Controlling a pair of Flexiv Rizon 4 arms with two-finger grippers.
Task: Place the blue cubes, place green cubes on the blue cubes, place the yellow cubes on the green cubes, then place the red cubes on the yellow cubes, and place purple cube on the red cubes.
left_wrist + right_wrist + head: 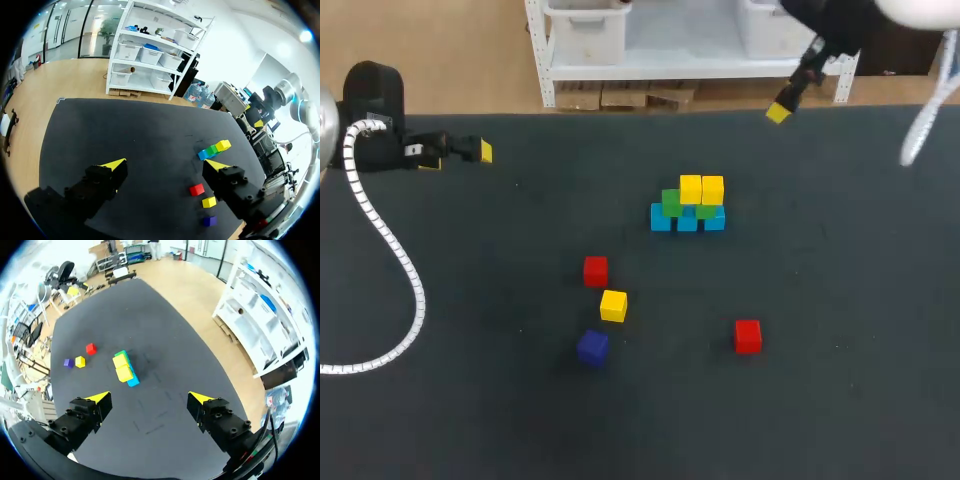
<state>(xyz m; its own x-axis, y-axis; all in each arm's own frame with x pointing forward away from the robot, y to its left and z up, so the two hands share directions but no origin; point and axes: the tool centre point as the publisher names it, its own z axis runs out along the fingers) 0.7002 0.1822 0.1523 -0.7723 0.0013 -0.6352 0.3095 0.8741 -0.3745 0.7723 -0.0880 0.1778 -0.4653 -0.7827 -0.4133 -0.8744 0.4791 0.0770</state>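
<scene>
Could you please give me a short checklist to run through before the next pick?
1. Left end effector open, empty: ok.
2. Right end effector open, empty: ok.
3. Loose yellow cube apart from purple cube and nearest red cube: ok.
4. Stacked yellow cubes resting on green cubes: ok.
5. Blue cubes squarely aligned underneath: cannot tell.
</scene>
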